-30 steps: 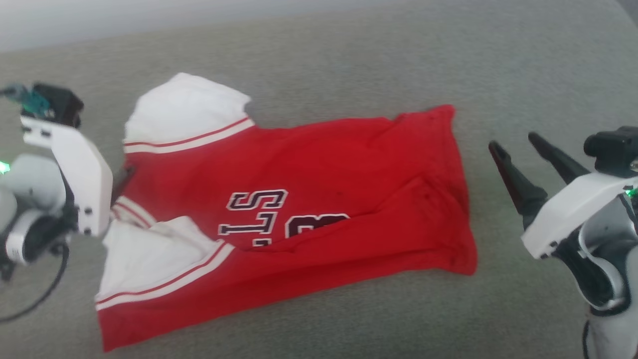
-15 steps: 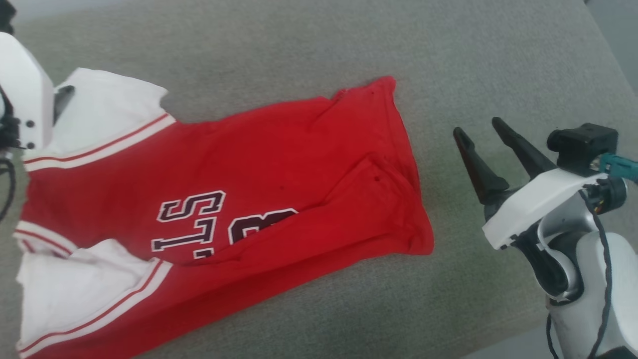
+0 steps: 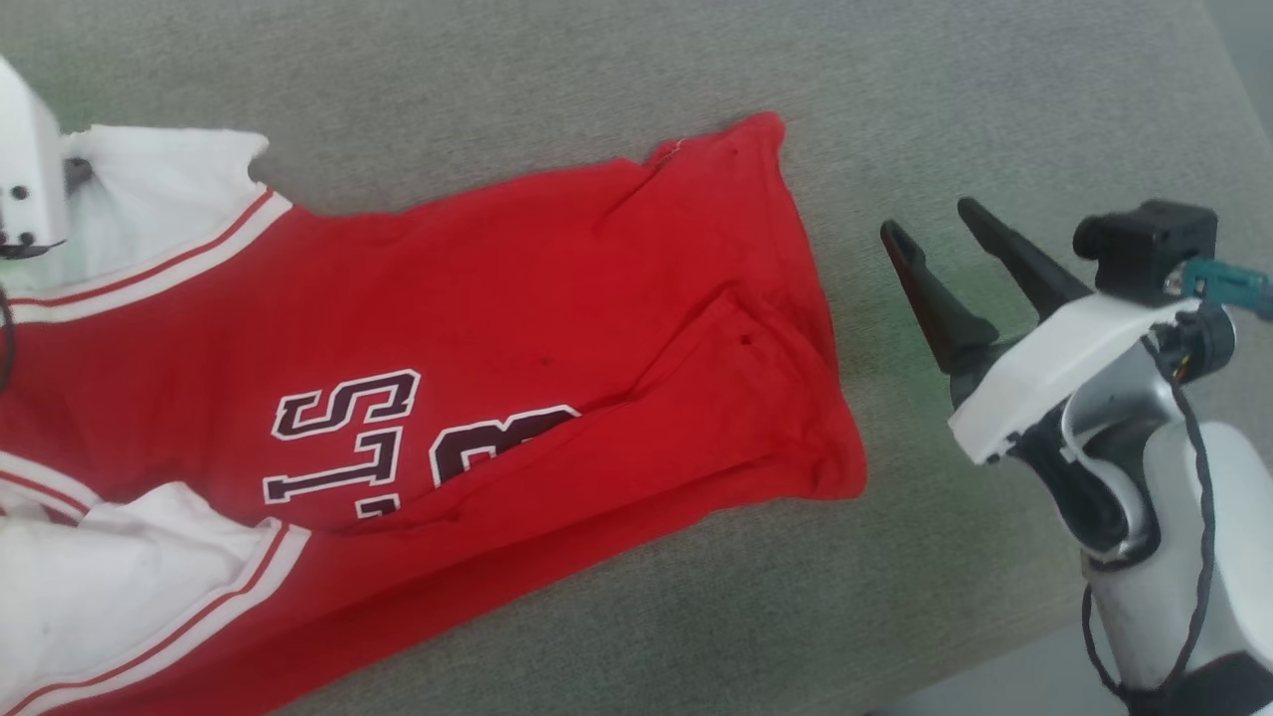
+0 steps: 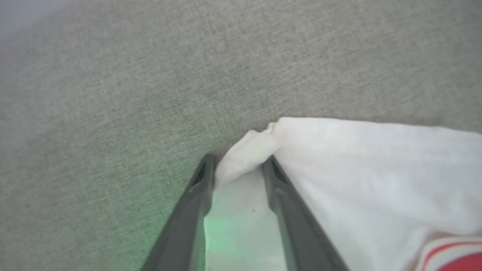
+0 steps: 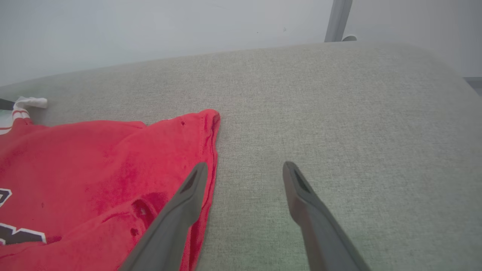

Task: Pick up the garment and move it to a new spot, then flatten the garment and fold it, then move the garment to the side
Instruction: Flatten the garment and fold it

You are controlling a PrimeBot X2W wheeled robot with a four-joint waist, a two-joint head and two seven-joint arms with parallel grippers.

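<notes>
The garment [image 3: 557,328], a red jersey with white sleeves and black lettering, lies spread and wrinkled on the grey cushion, its hem toward my right. In the left wrist view my left gripper [image 4: 238,160] pinches the corner of the far white sleeve [image 4: 357,169], and the cloth bunches between the fingers. Its white housing [image 3: 25,179] sits at the left edge of the head view, over that sleeve. My right gripper [image 3: 927,216] hovers open just right of the hem with nothing between its fingers. In the right wrist view the right gripper [image 5: 244,165] stands beside the red hem [image 5: 211,150].
The grey fabric cushion [image 3: 995,119] stretches bare to the right of the garment. Its front right edge drops to the floor [image 3: 995,686]. A pale wall and a grey post [image 5: 339,19] stand behind the cushion.
The head camera has swung, shifting the whole picture. My left gripper has gone from the collar side to the far sleeve's corner and closed in on it. The right gripper stays open.
</notes>
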